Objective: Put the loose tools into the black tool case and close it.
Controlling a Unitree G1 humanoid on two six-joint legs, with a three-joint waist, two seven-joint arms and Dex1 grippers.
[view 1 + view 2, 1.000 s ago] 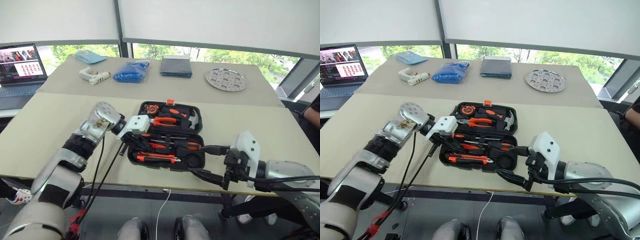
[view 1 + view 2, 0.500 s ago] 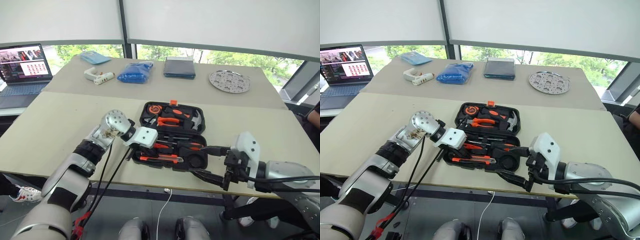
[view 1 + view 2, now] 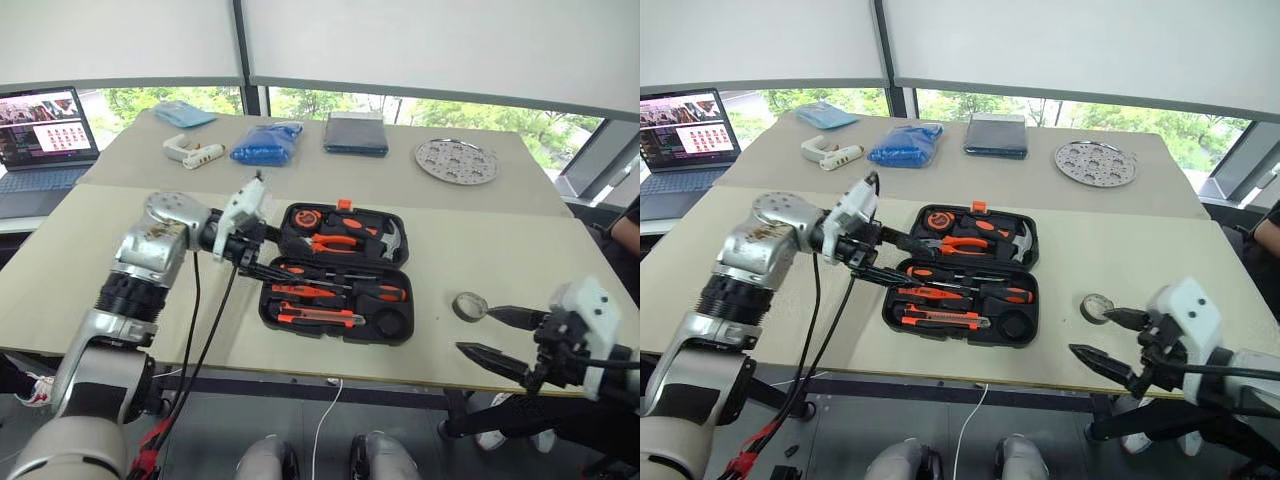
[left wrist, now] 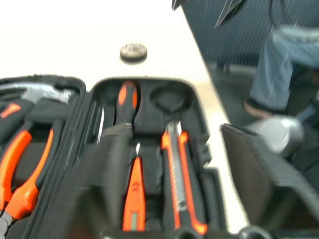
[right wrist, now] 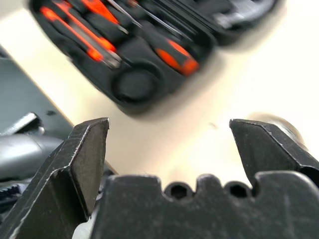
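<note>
**Last loose piece waits beside open tool case**

The black tool case [image 3: 340,272] lies open on the counter [image 3: 90,250], its two screwdrivers [image 3: 340,285] and orange-black utility knife [image 3: 318,318] seated in the near half. The small dark tape roll [image 3: 468,305] sits on the counter just right of the case, its round slot empty.

The right claw [image 3: 492,335] hangs low at the counter's near edge, arm reaching in from the right, fingers spread wide and empty, the roll just beyond the fingertips. The left claw [image 3: 262,258] hovers over the case's left edge, forearm raised, wrist turned toward the case, fingers parted and holding nothing.

The step in hand looks to be fetching the roll: the right claw should straddle it squarely and close across its width before carrying it to the slot.
</note>
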